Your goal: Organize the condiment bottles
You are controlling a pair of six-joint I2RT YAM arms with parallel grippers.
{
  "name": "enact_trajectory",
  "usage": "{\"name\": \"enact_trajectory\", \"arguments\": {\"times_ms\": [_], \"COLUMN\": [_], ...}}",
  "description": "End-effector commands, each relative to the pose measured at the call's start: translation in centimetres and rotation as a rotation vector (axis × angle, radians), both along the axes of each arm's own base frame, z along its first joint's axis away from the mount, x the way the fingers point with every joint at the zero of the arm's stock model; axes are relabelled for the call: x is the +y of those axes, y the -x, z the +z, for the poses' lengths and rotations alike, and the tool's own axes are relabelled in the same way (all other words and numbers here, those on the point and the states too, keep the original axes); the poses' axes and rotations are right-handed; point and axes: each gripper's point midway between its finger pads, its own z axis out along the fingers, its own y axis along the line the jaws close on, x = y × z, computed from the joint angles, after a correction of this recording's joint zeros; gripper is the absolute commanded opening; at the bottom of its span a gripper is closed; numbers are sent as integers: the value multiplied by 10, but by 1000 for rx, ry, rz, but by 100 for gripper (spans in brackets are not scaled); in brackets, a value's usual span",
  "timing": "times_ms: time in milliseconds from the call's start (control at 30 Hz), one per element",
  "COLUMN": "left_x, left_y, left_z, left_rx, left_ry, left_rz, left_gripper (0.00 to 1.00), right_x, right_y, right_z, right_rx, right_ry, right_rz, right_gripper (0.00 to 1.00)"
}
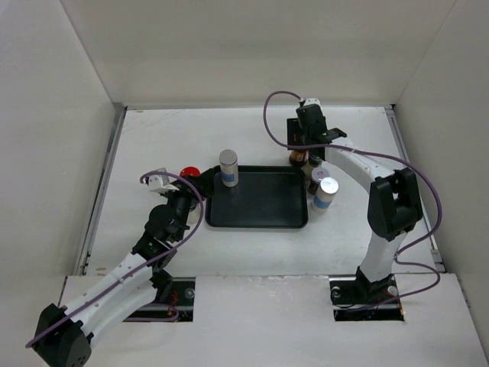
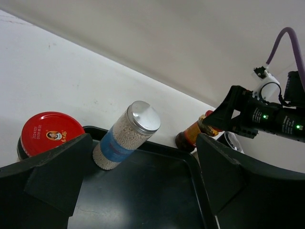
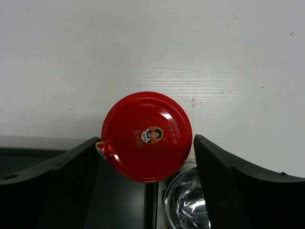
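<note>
One jar with a silver lid (image 1: 228, 168) stands upright inside the black tray (image 1: 260, 206), tucked into its 11 o'clock corner, probably to leave room for the rest to line up beside it. The others sit out on the surface (image 1: 168, 138). A wide red-lidded jar (image 1: 189, 172) is just off the tray's 10 o'clock corner, and a cluster of bottles (image 1: 315, 177) crowds its edge from 1 to 3 o'clock.

Your left pincer (image 2: 143, 140) is spread and holds nothing. It hangs high over that 10 o'clock corner with the wide jar just outside one finger, so you would likely need to shift toward 9 o'clock before grabbing it.

Your right pincer (image 3: 147, 139) is spread too. It straddles the red cap (image 3: 143, 119) of the jar at 1 o'clock without visibly squeezing it, which reads as the setup for a grip. Mind the shiny lid (image 3: 186, 202) right beside that cap.
</note>
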Motion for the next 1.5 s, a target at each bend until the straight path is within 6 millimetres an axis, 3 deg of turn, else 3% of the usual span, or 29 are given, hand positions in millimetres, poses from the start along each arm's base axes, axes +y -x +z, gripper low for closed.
{"name": "enact_trajectory", "arguments": {"times_ms": [0,100,200,367,467,533,633,867,1067,1300,1467], "left_x": [-1,3,5,6,8,9,9,14,18,18,18], "left_y": [3,1,1,1,0,0,-1,0,1,2,2], "left_z": [13,12,10,8,8,7,7,10,12,12,12], "left_rx": [-60,-63,-60,-58,-58,-57,-57,-65,-74,-76,-74], "left_ry": [48,52,52,52,52,52,54,58,64,64,65], "left_rz": [-19,-3,0,5,12,14,15,30,39,35,33], "left_gripper": [91,91,91,91,91,91,91,91,91,91,91], "right_x": [6,6,8,10,16,26,49,123,165,187,183], "right_y": [-11,-19,-28,-32,-24,-14,4,43,57,66,69], "right_z": [13,22,44,104,145,161,167,145,124,79,50], "right_rx": [-33,-70,-146,-307,-397,-427,-435,-403,-369,-297,-284], "right_ry": [-17,-28,-54,-98,-114,-122,-140,-194,-220,-203,-160], "right_rz": [10,3,-2,3,31,61,118,263,328,352,312], "right_gripper": [75,58,47,45,44,44,44,44,44,45,47]}}
